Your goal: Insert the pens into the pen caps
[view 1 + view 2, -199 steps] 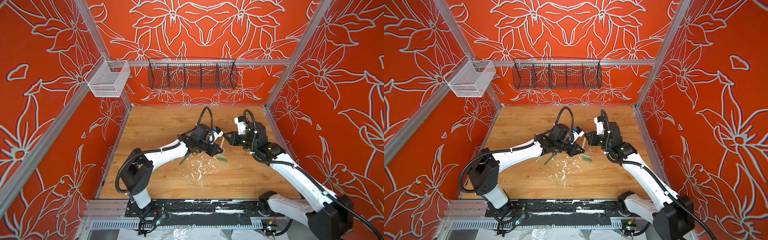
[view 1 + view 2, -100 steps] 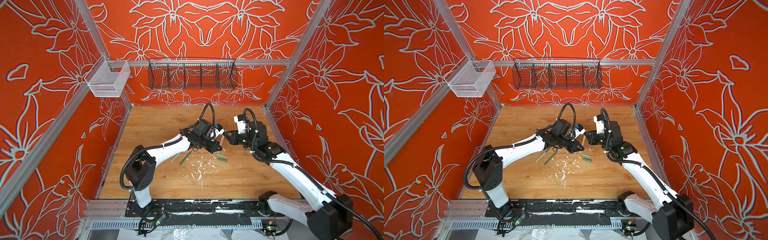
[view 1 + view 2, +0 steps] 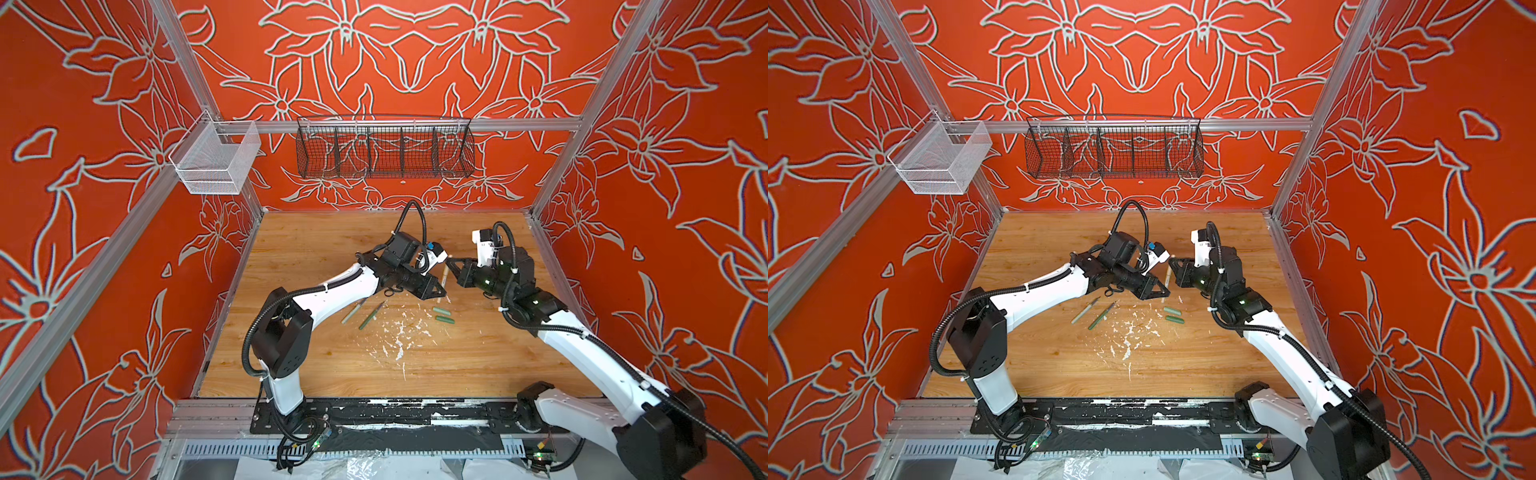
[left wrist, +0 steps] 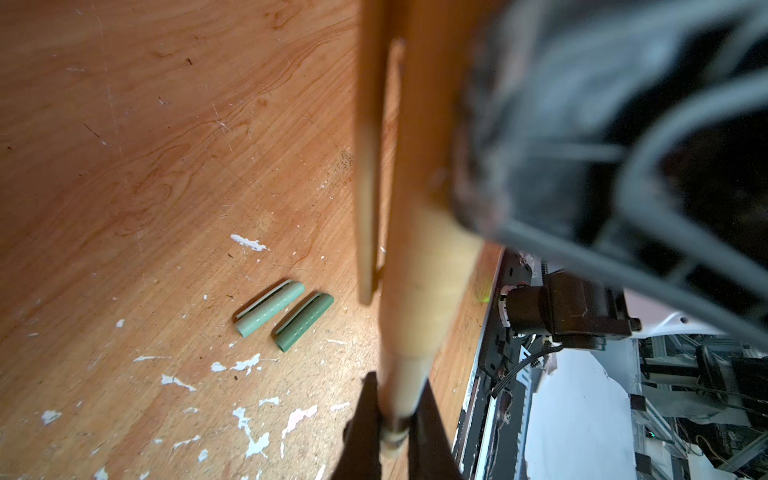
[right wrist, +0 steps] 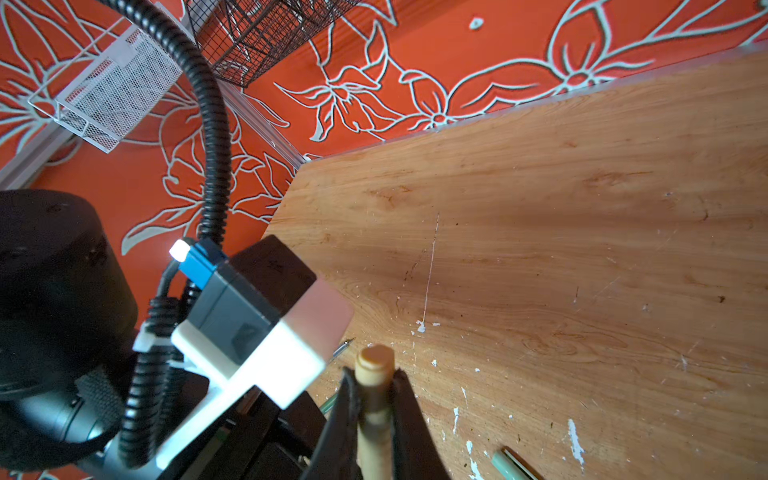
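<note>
Tan pen [image 3: 443,281] is held clear of the worktop [image 3: 316,257], steeply tilted, between the two arms near the middle

Tan cap [image 4: 419,257] is seen over one end of it, clip alongside. Full seating cannot be confirmed, as the close view is blurred

Left gripper [image 4: 395,419]: jaws are closed tight on the bare barrel below the cap
Right gripper [image 5: 376,409]: jaws are closed tight on the tan cap, whose rounded end is left poking out past the fingertips

Pale green pen [image 3: 351,313] and dark green pen [image 3: 371,316] are laid side by side on the worktop, uncapped, just beside the left forearm
Pale green cap [image 3: 439,310] and dark green cap [image 3: 444,319] are laid side by side under the grippers, well apart from their pens, at the edge of the white paint flecks [image 3: 399,336]

Progress, as judged: the first of three cappings is in hand and at or near seating. Two green pairs are untouched, so most of the job is left

Versus a second ago:
- the left forearm was lower, over the green pens, with only one partly seen
- it is now swung toward the back wall and both pens are exposed
- the tan pen is kept at much the same spot
- both jaws are kept shut
- no shift is seen in the green pens and caps
</note>
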`<state>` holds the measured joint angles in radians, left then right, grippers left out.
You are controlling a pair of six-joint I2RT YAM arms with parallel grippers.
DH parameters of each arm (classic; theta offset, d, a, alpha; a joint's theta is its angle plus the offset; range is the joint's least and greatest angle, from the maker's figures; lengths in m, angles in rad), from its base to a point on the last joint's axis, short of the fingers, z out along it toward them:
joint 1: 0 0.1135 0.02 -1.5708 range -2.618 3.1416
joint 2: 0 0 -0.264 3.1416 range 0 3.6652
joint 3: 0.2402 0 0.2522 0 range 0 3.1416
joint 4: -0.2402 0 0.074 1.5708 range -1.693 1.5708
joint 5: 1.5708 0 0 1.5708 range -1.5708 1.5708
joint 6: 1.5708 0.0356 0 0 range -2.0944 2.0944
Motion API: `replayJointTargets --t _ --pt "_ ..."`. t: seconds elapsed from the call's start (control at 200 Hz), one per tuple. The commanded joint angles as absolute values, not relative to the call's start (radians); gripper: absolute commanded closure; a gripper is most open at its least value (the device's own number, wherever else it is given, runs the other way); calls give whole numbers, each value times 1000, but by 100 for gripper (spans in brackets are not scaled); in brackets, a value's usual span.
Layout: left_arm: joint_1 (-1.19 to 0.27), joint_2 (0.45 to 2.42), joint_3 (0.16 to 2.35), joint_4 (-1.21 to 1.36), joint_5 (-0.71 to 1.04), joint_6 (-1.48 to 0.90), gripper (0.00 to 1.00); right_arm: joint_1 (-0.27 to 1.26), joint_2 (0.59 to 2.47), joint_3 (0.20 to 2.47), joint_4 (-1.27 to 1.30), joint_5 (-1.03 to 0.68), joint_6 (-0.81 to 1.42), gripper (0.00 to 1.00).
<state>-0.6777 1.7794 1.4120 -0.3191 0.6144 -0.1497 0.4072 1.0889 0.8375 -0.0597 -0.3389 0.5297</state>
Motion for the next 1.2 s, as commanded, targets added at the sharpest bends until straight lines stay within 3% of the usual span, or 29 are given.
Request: replayJointTargets --t 0.0,0.22,0.565,0.686,0.776,0.936,1.196 --pt "-594 1748 1498 -99 444 -136 100 471 1134 847 -420 -594 500 100" --pt "-589 1739 1516 -134 378 -86 100 471 1171 884 -423 -711 477 100" --pt "-591 1739 1483 -117 412 -133 100 461 1151 960 -481 -514 462 100" --pt "-591 1706 1418 -122 445 -147 100 453 1062 970 -478 -408 411 68" --pt "-592 1688 1375 -129 523 -156 100 446 990 949 -423 -374 382 59" --pt "-609 1638 1296 -122 636 -157 100 432 940 926 -337 -347 370 54" --pt "-645 1562 1226 -100 724 -170 100 428 1000 904 -182 -474 426 53"
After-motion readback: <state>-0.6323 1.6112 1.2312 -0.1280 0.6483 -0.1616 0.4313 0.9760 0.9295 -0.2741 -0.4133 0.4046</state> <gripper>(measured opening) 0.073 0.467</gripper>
